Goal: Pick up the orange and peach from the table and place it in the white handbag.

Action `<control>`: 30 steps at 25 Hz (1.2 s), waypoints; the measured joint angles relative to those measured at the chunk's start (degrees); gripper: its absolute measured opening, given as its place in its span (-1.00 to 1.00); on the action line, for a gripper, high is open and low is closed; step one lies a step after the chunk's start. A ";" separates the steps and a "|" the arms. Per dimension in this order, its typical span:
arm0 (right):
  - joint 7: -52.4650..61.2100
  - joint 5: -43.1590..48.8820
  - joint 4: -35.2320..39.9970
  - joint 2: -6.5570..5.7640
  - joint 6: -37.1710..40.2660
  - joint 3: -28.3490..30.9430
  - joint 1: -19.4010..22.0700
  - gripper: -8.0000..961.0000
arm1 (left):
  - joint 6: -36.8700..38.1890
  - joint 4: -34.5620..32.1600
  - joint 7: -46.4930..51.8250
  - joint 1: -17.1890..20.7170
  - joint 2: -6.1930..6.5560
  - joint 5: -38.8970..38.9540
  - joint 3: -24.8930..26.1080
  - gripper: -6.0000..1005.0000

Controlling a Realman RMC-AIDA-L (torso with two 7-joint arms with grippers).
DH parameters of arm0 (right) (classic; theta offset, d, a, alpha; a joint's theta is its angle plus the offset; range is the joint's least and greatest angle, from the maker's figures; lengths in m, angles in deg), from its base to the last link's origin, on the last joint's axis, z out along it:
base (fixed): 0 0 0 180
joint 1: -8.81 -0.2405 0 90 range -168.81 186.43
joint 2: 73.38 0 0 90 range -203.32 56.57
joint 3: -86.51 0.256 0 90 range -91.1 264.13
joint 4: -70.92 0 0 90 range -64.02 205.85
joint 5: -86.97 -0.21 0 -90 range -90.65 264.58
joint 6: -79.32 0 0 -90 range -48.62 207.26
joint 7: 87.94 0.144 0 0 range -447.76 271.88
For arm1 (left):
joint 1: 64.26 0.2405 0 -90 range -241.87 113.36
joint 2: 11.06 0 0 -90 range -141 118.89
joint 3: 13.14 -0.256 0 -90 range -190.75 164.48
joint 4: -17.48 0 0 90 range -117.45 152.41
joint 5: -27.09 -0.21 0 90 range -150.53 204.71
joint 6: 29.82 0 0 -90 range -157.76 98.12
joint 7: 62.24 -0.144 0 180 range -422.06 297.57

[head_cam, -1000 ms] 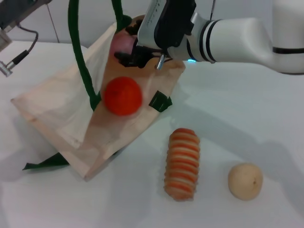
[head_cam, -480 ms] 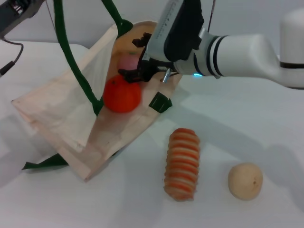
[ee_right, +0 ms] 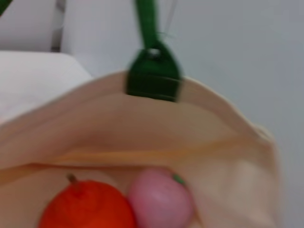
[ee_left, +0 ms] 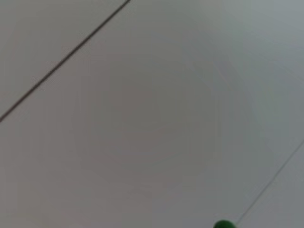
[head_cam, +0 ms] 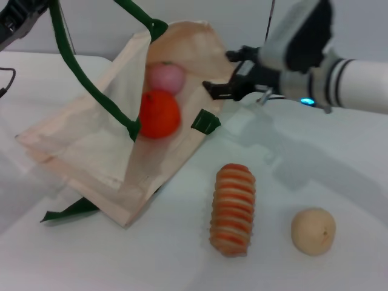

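Both fruits now lie inside the white handbag [head_cam: 91, 142]: the orange [head_cam: 159, 114] sits in the open mouth with the peach [head_cam: 166, 77] touching it just behind, and the right wrist view shows the pair side by side against the cloth lining. So the placing looks done, and the step in hand reads as the retreat. The right gripper [head_cam: 219, 88] hangs just outside the bag's mouth, beside its rim, its dark fingers spread apart and holding nothing. The left gripper [head_cam: 18, 15] is at the upper corner of the head view, where one dark green strap handle [head_cam: 85, 85] runs up to it (whether its fingers are closed on the strap I cannot tell), and the bag's mouth stands lifted open. The next move, as I judge it, calls for drawing the right arm clear without brushing the rim, then lowering the strap gently so neither fruit rolls out. The surface is a plain white table [head_cam: 339, 176], with a striped bread roll [head_cam: 232, 208] and a pale tan fruit [head_cam: 313, 231] lying well apart from the bag; behind is a pale wall.
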 joint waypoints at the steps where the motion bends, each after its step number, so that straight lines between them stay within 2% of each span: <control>1: 0.00 0.00 0.00 0.00 0.00 0.00 0.00 0.86 | 0.42 -0.01 -0.33 0.03 0.01 0.00 0.02 -0.49; 8: 6.71 -3.13 15.70 0.21 21.25 0.29 6.56 0.86 | 3.09 0.10 -2.93 -0.18 -0.37 -0.01 0.03 -0.48; 13: 4.91 -11.78 18.59 0.24 26.68 0.33 9.96 0.86 | 4.38 0.20 -5.68 -0.38 -0.72 0.02 0.03 -0.01; 17: -1.33 -23.15 18.41 0.41 30.52 0.39 14.25 0.86 | 7.02 2.44 -13.70 -1.25 -1.50 0.18 0.52 0.19; 20: -6.48 -31.21 16.71 0.57 31.40 0.38 17.10 0.86 | 8.79 4.34 -21.86 -1.79 -2.67 1.10 1.98 0.34; 22: -11.44 -37.25 14.28 0.59 31.11 0.43 18.80 0.86 | 10.54 4.69 -29.05 -1.72 -4.07 2.89 3.37 0.44; 24: -17.37 -42.86 11.70 0.61 30.57 0.73 20.45 0.86 | 13.71 4.93 -38.03 -1.42 -6.43 5.77 5.61 0.53; 26: -23.73 -48.43 8.66 0.63 30.38 1.12 22.06 0.86 | 16.11 5.89 -46.00 -1.33 -7.95 8.48 7.35 0.63; 30: -30.98 -60.23 3.45 0.82 30.20 2.81 25.14 0.86 | 16.89 12.99 -63.93 -1.55 -8.39 17.34 8.17 0.68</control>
